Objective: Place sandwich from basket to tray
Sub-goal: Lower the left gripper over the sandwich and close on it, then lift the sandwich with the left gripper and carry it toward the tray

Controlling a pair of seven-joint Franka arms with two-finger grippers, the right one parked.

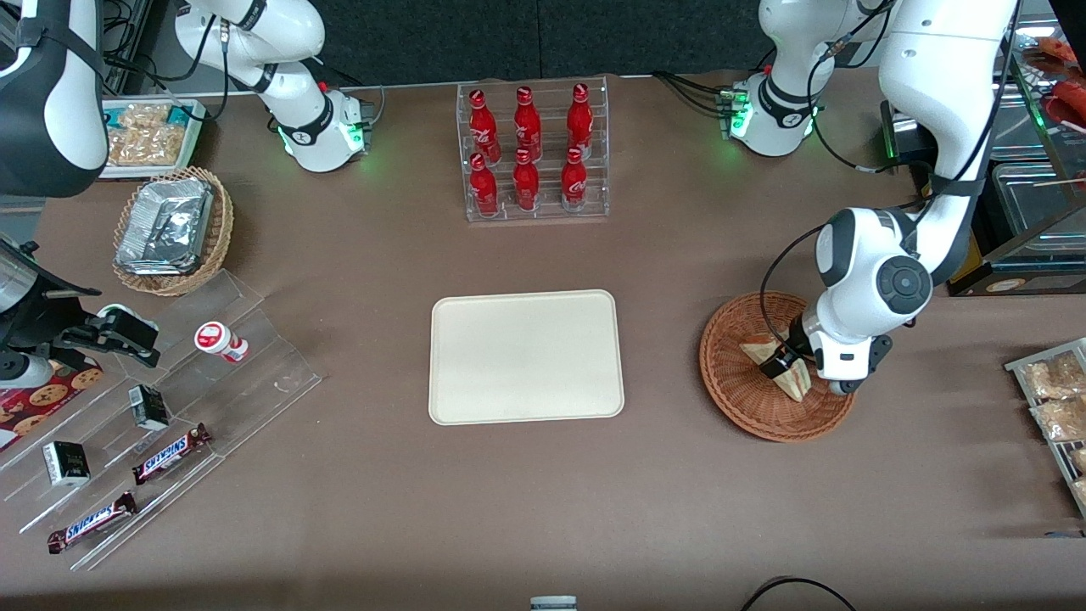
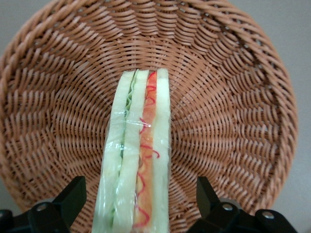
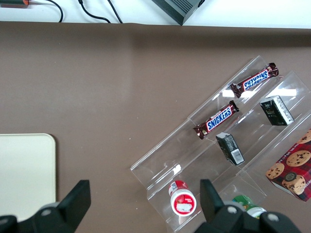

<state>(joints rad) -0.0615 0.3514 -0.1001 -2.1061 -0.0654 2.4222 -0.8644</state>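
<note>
The sandwich (image 1: 762,350), a wrapped pale bread wedge with red and green filling, lies in the round reddish-brown wicker basket (image 1: 736,406) toward the working arm's end of the table. My left gripper (image 1: 786,367) is down in the basket, open, with one finger on each side of the sandwich. In the left wrist view the sandwich (image 2: 141,145) stands between the black fingers (image 2: 73,194) with a gap on both sides, over the basket's weave (image 2: 233,121); the gripper (image 2: 138,196) is not closed on it. The cream tray (image 1: 526,356) lies flat at the table's middle with nothing on it; it also shows in the right wrist view (image 3: 24,170).
A clear rack of red bottles (image 1: 533,153) stands farther from the front camera than the tray. A tan basket of foil packets (image 1: 170,229) and a tiered acrylic rack with Snickers bars (image 1: 170,454) lie toward the parked arm's end. Bagged snacks (image 1: 1052,399) sit beside the basket at the table edge.
</note>
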